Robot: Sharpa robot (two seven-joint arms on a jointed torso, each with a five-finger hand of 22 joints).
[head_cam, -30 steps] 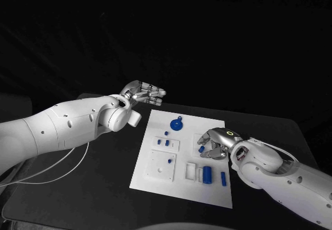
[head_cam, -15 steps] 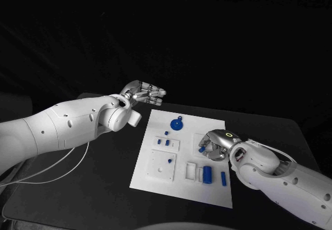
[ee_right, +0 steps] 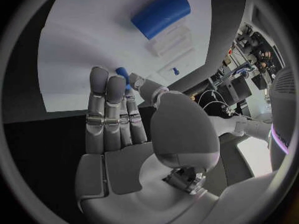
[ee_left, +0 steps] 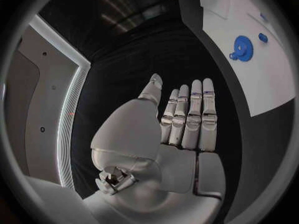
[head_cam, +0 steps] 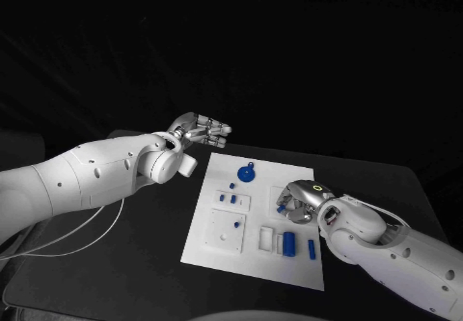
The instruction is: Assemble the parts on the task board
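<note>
Since 1 s ago, right hand (head_cam: 299, 200) has barely moved over the task board (head_cam: 222, 251), w/ fingers now curled over a small blue part (ee_right: 122, 75) just right of board centre; looks pinched at the fingertips, but can't tell for sure. Left hand (head_cam: 201, 130) hasn't budged: off the board's far-left corner, fingers straight, holding nothing. Risk: weak pinch lets the part slip or tilt, so it misses its slot; wrist could also nudge the blue cylinder (head_cam: 290, 242) near the board's front edge.
</note>
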